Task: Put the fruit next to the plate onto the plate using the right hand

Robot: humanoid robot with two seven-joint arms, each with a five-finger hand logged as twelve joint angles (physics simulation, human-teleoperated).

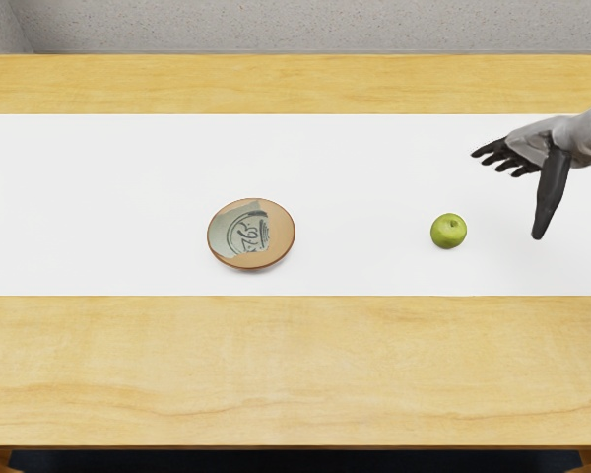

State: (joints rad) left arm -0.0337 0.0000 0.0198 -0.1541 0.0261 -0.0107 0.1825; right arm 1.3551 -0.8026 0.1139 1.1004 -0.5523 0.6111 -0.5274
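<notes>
Approach is the step we judge to be in hand. Our right hand (532,148) hovers at the right edge of the table (295,365), over the white strip (128,197) that runs along its middle. The fingers (494,153) are spread wide, pointing left, and the hand grasps nothing. The green apple (449,231) sits on the strip, a little left of the hand and nearer to us, clearly apart from it. The patterned plate (288,236) lies around the middle of the table, well to the left of the apple, and carries nothing. Our left arm does not show.

So the fruit is not yet lifted, and nothing of the transfer is done. The next move, as we read it, calls for bringing the hand leftward and down until the apple sits between thumb and fingers. We then close on it firmly, since a round apple may roll away if nudged from one side.
</notes>
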